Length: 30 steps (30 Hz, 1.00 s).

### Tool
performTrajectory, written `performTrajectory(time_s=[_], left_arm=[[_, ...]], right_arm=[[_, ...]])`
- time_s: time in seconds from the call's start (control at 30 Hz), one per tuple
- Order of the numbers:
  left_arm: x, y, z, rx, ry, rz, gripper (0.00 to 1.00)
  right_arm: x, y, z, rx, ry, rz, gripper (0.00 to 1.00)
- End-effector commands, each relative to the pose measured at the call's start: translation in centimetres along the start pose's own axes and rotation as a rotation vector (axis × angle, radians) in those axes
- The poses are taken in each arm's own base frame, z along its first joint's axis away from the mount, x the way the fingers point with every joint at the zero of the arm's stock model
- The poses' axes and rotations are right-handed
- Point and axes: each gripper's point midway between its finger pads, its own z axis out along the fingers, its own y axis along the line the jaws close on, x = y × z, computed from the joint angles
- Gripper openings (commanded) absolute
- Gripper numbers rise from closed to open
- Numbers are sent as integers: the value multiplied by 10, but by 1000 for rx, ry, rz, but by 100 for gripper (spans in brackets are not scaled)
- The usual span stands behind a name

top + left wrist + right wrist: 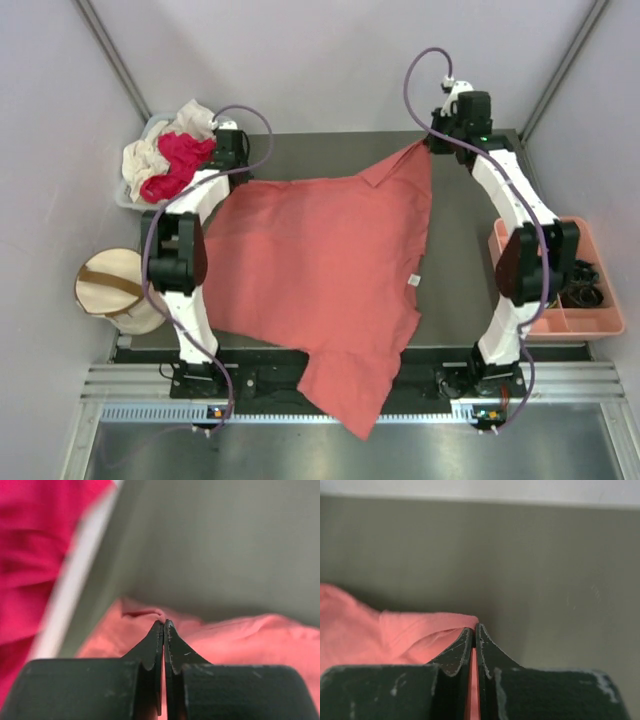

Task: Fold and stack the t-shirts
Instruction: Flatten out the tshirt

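Observation:
A large salmon-pink t-shirt (320,260) lies spread across the dark table, its small white neck label (411,280) toward the right. One end hangs over the near edge. My left gripper (164,623) is shut on a far-left fold of this shirt (235,635). My right gripper (474,628) is shut on the shirt's far-right corner (395,630), which is pulled to a point at the back (425,150). A magenta-red t-shirt (180,160) and a cream-white t-shirt (145,158) lie bunched in a grey bin at the far left.
A cream drum-shaped fabric bin (115,290) with a brown strap stands left of the left arm. A salmon-pink plastic tray (590,318) holding dark items sits at the right edge. Walls close in at the back and on both sides.

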Motion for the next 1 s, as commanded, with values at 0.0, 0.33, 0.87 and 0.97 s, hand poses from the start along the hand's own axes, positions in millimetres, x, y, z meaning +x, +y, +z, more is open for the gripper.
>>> performTrajectory(time_s=[0.0, 0.33, 0.87, 0.97], left_arm=[[-16, -17, 41, -7, -122, -35, 0], [-5, -30, 99, -22, -97, 5, 0], [-49, -52, 144, 0, -239, -3, 9], [-51, -52, 148, -5, -263, -12, 14]], right_arm=[[-38, -16, 18, 17, -161, 1, 0], [-13, -59, 75, 99, -70, 38, 0], [3, -87, 103, 158, -30, 59, 0], [8, -91, 105, 170, -22, 57, 0]])
